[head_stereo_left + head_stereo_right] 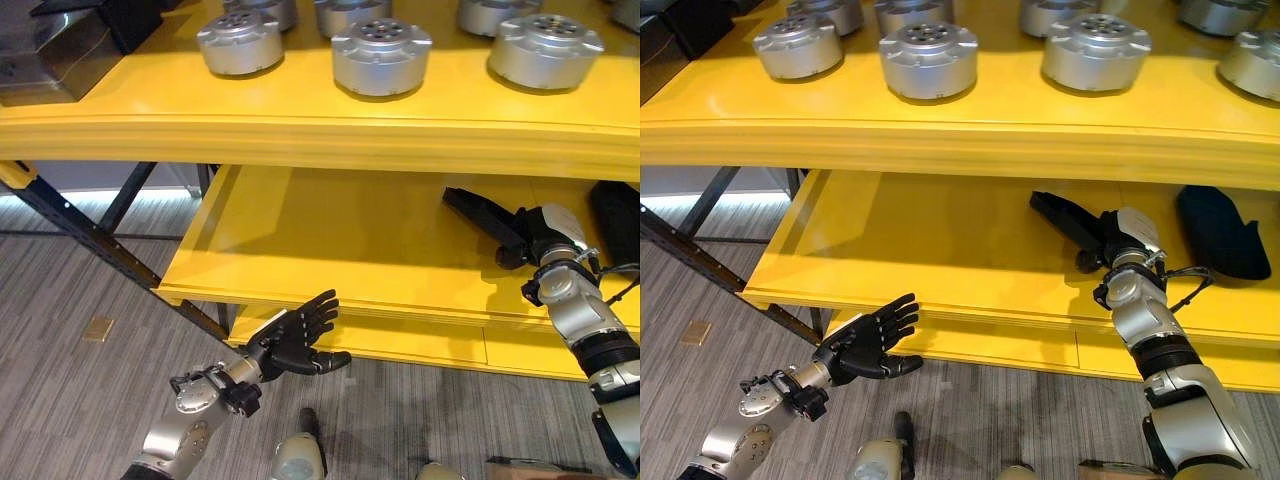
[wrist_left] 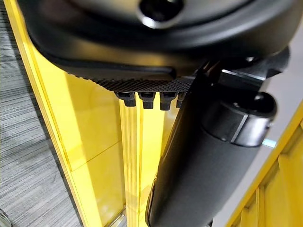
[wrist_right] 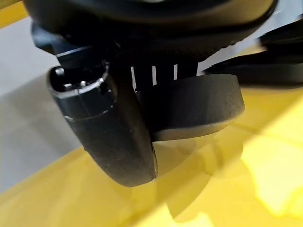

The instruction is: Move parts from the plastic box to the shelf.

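My right robot hand (image 1: 1110, 243) pinches a flat black part (image 1: 1065, 218) low over the lower shelf (image 1: 940, 250), so releasing clumsily could skid it, while my left robot hand (image 1: 298, 340) hangs wide.

Prob. workshop: shelf (image 1: 300, 125), metal parts (image 1: 381, 57).

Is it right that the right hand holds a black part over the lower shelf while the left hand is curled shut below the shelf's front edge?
Not quite. In the left eye view the left hand is open, its fingers straight and spread, holding nothing. The rest stands: the right hand holds the black part over the lower shelf.
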Controlling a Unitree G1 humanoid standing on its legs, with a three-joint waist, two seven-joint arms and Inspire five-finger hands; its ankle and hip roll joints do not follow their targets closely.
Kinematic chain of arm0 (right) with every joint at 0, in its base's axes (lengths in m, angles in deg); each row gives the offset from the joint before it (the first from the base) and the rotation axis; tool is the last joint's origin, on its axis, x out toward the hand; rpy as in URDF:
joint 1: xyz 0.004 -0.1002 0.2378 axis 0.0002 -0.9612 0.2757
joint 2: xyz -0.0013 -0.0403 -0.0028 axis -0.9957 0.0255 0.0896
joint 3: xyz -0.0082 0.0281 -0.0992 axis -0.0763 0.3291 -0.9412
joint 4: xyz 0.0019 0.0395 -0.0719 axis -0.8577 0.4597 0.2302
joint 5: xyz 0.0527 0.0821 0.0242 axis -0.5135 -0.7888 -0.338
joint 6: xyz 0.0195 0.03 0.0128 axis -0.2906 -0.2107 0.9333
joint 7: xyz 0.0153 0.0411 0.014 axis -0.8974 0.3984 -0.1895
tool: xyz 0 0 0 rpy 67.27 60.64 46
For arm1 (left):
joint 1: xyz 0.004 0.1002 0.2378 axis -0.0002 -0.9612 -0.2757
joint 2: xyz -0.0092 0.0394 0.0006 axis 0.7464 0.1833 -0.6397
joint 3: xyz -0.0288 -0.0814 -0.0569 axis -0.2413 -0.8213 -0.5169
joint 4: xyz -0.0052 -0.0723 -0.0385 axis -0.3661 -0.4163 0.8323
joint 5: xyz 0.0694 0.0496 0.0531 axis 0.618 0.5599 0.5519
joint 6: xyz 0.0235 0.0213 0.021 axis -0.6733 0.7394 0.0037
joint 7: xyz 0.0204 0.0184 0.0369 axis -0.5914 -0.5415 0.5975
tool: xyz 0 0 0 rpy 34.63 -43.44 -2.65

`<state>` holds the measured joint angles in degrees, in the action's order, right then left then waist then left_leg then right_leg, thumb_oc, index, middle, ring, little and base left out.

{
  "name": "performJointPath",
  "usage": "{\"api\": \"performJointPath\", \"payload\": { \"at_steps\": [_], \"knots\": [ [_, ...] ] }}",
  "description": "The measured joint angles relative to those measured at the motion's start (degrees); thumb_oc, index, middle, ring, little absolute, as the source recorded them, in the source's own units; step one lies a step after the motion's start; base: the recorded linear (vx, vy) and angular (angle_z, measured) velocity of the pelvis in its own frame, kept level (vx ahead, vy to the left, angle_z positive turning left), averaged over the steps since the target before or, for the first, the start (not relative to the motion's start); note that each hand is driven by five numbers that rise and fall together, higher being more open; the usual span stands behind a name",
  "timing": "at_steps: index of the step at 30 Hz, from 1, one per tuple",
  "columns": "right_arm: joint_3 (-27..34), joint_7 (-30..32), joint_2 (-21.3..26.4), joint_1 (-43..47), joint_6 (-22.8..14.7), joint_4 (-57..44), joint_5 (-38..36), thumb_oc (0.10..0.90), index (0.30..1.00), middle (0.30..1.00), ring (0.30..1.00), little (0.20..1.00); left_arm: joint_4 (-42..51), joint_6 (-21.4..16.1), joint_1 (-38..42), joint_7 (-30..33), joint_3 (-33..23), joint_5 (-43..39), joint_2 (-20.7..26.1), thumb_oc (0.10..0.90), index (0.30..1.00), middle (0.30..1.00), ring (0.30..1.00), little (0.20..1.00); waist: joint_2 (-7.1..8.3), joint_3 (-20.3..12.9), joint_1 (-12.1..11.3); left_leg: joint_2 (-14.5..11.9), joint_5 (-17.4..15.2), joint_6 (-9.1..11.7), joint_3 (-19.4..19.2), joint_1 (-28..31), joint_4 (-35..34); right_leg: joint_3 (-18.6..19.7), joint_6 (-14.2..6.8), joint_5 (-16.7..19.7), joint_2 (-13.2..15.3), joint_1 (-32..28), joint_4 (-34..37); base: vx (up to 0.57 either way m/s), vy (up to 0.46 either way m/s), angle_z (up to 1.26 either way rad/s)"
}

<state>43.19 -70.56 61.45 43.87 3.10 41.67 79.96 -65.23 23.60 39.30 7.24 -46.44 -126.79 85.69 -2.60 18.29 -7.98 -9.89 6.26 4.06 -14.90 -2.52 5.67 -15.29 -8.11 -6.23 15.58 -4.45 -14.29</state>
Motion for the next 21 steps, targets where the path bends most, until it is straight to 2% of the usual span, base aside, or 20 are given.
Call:
{"api": "performJointPath", "payload": {
  "at_steps": [3, 7, 9, 12, 13, 14, 16, 17, 20, 21],
  "knots": [
    [0.0, 0.0, -0.4, 1.0, 0.0, 0.0, -0.4, 0.4, 0.3, 0.3, 0.3, 0.3, 0.0, 0.0, -0.4, -0.3, 0.0, 0.0, 0.0, 0.9, 1.0, 1.0, 1.0, 1.0, 0.6, 0.4, -0.3, 0.0, 0.0, 0.1, -0.1, -0.9, 0.1, -0.8, -0.2, 0.4, 0.0, 0.2, 0.8, -0.04, 0.112, 0.02],
    [0.0, 0.5, -0.4, 3.2, 0.0, 0.6, -0.5, 0.4, 0.3, 0.3, 0.3, 0.3, 0.0, -0.1, -0.6, -1.3, 0.1, 0.1, 0.1, 0.9, 1.0, 1.0, 1.0, 1.0, 1.21, 1.8, -0.6, -0.4, -1.9, 0.3, -0.5, -4.4, 3.1, -1.1, -0.3, 2.1, -0.1, 2.1, 2.1, -0.05, 0.109, -0.1],
    [-0.3, 0.5, -0.4, 4.8, 0.1, 0.7, -0.5, 0.4, 0.3, 0.3, 0.3, 0.3, 0.0, -0.1, -0.6, -2.4, 0.1, 0.6, 0.1, 0.9, 1.0, 1.0, 1.0, 1.0, 0.75, 3.9, -1.3, -1.0, -2.9, -0.3, -1.7, -4.6, 4.6, -2.8, 0.7, 4.5, 0.0, 2.7, 2.6, -0.03, 0.11, -0.37],
    [-0.4, 0.5, -0.4, 6.2, 0.2, 0.8, -0.5, 0.4, 0.3, 0.3, 0.3, 0.3, 0.0, -0.1, -0.7, -3.2, 0.1, 0.8, 0.1, 0.9, 1.0, 1.0, 1.0, 1.0, 0.21, 5.1, -2.2, -1.1, -4.1, -1.1, -2.8, -4.7, 5.5, -6.0, 2.1, 6.8, 0.4, 3.3, 3.1, 0.02, 0.1, -0.42],
    [-1.2, 0.8, -1.6, 9.0, 0.3, 3.1, -0.5, 0.4, 0.3, 0.3, 0.3, 0.3, 0.1, -0.2, -0.7, -3.4, 0.2, 1.1, 0.1, 0.9, 1.0, 1.0, 1.0, 1.0, -0.04, 6.0, -2.5, -0.9, -5.3, -1.5, -3.0, -4.7, 6.8, -6.4, 2.6, 8.4, 1.2, 4.9, 0.9, -0.01, 0.066, -0.7],
    [-2.7, 1.2, -2.9, 11.9, 1.1, 5.8, -0.5, 0.4, 0.3, 0.3, 0.3, 0.3, 0.2, -0.4, -0.4, -3.2, 1.4, 1.1, 0.7, 0.9, 1.0, 1.0, 1.0, 1.0, -0.47, 6.8, -3.5, -1.1, -6.0, -1.9, -3.7, -4.3, 7.7, -6.4, 3.0, 8.9, 2.7, 8.2, -4.2, -0.11, -0.026, -0.67],
    [-2.8, 1.8, -3.8, 12.3, 1.4, 6.9, -1.4, 0.4, 0.3, 0.3, 0.3, 0.3, 0.6, -0.6, -0.1, -3.2, 3.0, 1.0, 0.8, 0.9, 1.0, 1.0, 1.0, 1.0, -0.37, 7.1, -3.2, -1.0, -6.6, -2.5, -4.4, -4.6, 8.2, -8.7, 4.3, 9.8, 3.8, 8.8, -4.2, -0.18, -0.23, -0.38],
    [-2.7, 2.9, -4.3, 13.7, 1.4, 8.3, -2.9, 0.4, 0.3, 0.3, 0.3, 0.3, 1.1, -1.4, 0.1, -2.6, 3.0, 0.5, 1.0, 0.9, 1.0, 1.0, 1.0, 1.0, -0.22, 7.9, -3.9, -1.2, -6.6, -2.8, -4.9, -5.3, 8.5, -8.2, 3.7, 10.8, 4.9, 10.6, -5.3, -0.19, -0.325, -0.08],
    [-1.8, 5.9, -4.5, 14.3, 1.6, 9.2, -10.3, 0.4, 0.3, 0.3, 0.3, 0.3, 1.4, -1.8, 2.4, -0.5, 2.6, -0.2, 2.2, 0.9, 1.0, 1.0, 1.0, 1.0, 0.34, 9.2, -3.3, -1.2, -5.4, -3.2, -4.2, -8.4, 8.9, -8.9, 4.1, 7.4, 3.3, 10.4, -2.0, -0.13, -0.208, 0.27],
    [-0.9, 7.9, -5.1, 14.7, 1.4, 9.2, -12.5, 0.4, 0.3, 0.3, 0.3, 0.3, 1.3, -1.8, 3.9, 0.8, 2.5, -0.2, 2.1, 0.9, 1.0, 1.0, 1.0, 1.0, 0.1, 9.8, -3.3, -1.9, -5.2, -2.9, -3.9, -10.0, 9.9, -9.1, 2.5, 7.7, 2.1, 10.3, 0.2, -0.06, -0.116, 0.14]
  ]
}}
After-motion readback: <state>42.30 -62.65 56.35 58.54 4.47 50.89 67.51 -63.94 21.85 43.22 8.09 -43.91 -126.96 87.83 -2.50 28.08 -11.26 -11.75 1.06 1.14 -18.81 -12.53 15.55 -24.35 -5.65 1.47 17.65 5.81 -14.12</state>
